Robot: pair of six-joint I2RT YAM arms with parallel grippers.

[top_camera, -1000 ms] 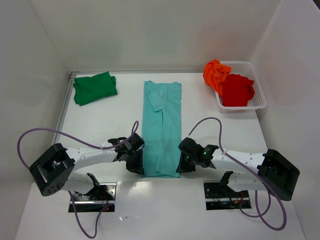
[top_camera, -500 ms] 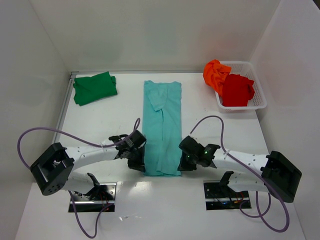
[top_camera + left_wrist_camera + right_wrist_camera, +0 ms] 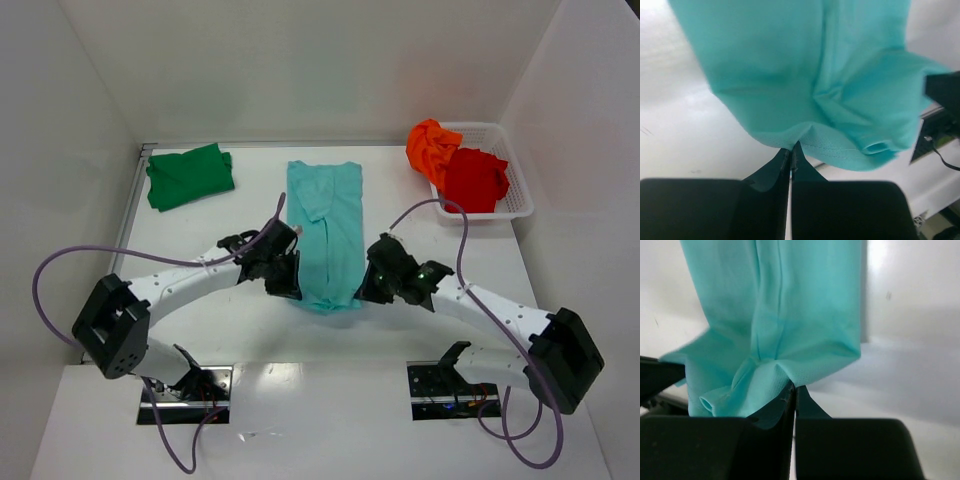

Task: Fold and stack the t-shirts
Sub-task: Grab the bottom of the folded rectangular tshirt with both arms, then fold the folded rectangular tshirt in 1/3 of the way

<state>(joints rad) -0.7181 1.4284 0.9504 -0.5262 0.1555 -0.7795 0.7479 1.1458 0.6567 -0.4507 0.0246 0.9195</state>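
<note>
The light teal t-shirt [image 3: 325,225] lies as a long strip down the middle of the table, its near hem lifted. My left gripper [image 3: 287,278] is shut on the hem's left corner [image 3: 795,142]. My right gripper [image 3: 369,283] is shut on the hem's right corner [image 3: 790,382]. The teal cloth fills both wrist views [image 3: 805,75] [image 3: 785,305]. The dark green t-shirt [image 3: 189,175] lies folded at the far left. The bright orange t-shirt [image 3: 431,147] and the red t-shirt [image 3: 473,179] sit bunched in the basket.
A white plastic mesh basket [image 3: 517,190] stands at the far right corner. White walls close in the table on the left, back and right. Purple cables loop off both arms.
Both grippers have moved away from the near edge toward the table's middle, carrying the teal shirt's near hem up and over the shirt. The strip now looks shorter.
</note>
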